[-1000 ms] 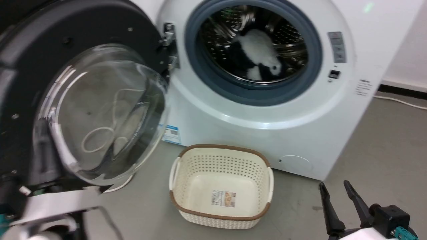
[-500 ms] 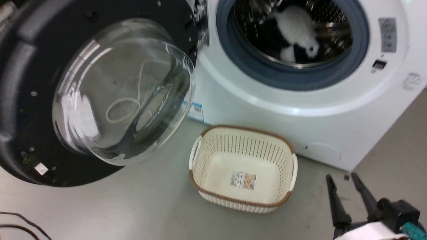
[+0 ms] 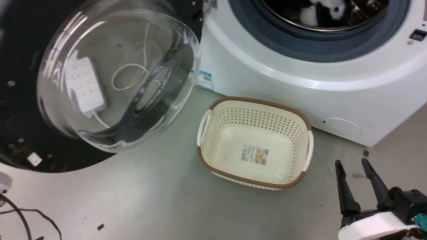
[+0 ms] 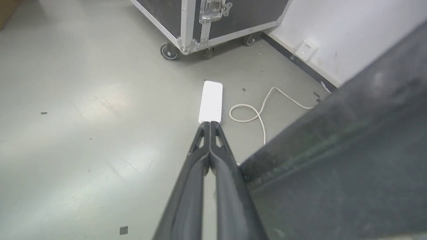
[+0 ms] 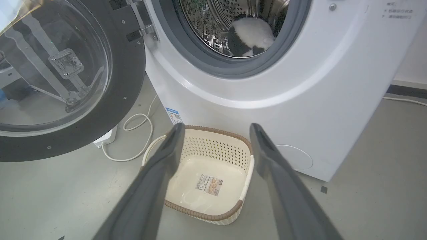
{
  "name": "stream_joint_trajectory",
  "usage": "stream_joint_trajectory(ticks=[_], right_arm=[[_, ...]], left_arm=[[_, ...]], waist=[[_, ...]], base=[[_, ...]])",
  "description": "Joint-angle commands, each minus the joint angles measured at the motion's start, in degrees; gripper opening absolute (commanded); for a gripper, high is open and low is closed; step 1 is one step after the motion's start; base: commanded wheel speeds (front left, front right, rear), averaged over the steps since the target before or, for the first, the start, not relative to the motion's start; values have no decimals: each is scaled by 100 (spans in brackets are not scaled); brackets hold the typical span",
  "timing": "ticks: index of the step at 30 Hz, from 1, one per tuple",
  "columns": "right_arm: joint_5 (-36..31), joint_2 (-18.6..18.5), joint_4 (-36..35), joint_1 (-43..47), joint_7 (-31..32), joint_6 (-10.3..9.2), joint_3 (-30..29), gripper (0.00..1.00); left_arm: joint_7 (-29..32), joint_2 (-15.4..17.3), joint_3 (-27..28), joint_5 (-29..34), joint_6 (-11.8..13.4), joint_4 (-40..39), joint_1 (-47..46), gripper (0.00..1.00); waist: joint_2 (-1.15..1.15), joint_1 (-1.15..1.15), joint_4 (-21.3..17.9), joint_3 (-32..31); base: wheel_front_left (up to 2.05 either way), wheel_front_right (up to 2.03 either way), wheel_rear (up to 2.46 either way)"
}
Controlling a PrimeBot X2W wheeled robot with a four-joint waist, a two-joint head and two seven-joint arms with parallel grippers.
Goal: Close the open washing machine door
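Note:
The washing machine door (image 3: pixel 16 133) stands wide open at the left, its clear glass bowl (image 3: pixel 156 83) bulging toward me from the black rim. To its right is the white washing machine (image 3: pixel 300 96), with a black-and-white soft thing (image 5: pixel 250 36) in its steel drum. In the right wrist view the door (image 5: pixel 126 86) hangs left of the machine (image 5: pixel 317 100). My right gripper (image 3: pixel 352 162) hovers open low at the right, away from the door, with nothing between its fingers. My left gripper (image 4: pixel 210 124) is shut and empty beside the door's dark outer face (image 4: pixel 333 160).
A cream perforated basket (image 3: pixel 253 100) sits on the floor in front of the machine, between the door and my right gripper. Behind the door lie a white power strip (image 4: pixel 210 100) and a looped cable (image 4: pixel 253 113). A wheeled black case (image 4: pixel 206 20) stands farther back.
The head camera has tilted down and turned, so door, machine and basket slid up and right in the picture. The pale left forearm seen a second ago has left the head view.

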Motion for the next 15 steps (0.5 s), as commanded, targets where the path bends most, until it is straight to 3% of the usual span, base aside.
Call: stream_joint_trajectory(ticks=[1, 11, 13, 14, 15], right_arm=[[76, 4, -15, -80, -54, 5, -2, 100], [407, 5, 307, 47, -333, 5, 40, 100], [487, 5, 390, 90, -400, 5, 59, 100], [649, 5, 517, 147, -531, 5, -2, 100], [649, 5, 517, 147, -531, 5, -2, 100]], left_arm=[[423, 46, -103, -294, -65, 85, -90, 0], [1840, 167, -1488, -2054, -145, -1290, 649, 0], [1986, 212, -1847, -2354, -158, -1727, 853, 0], [2081, 334, -2491, -2689, -177, -2461, 1197, 0], [2081, 334, -2491, -2689, -177, -2461, 1197, 0]], waist=[[0, -2, 77, -55], [0, -2, 488, -531], [0, -2, 564, -640], [0, -2, 660, -777], [0, -2, 660, -777]], base=[[0, 0, 0], [0, 0, 0], [0, 0, 0], [0, 0, 0], [0, 0, 0]])
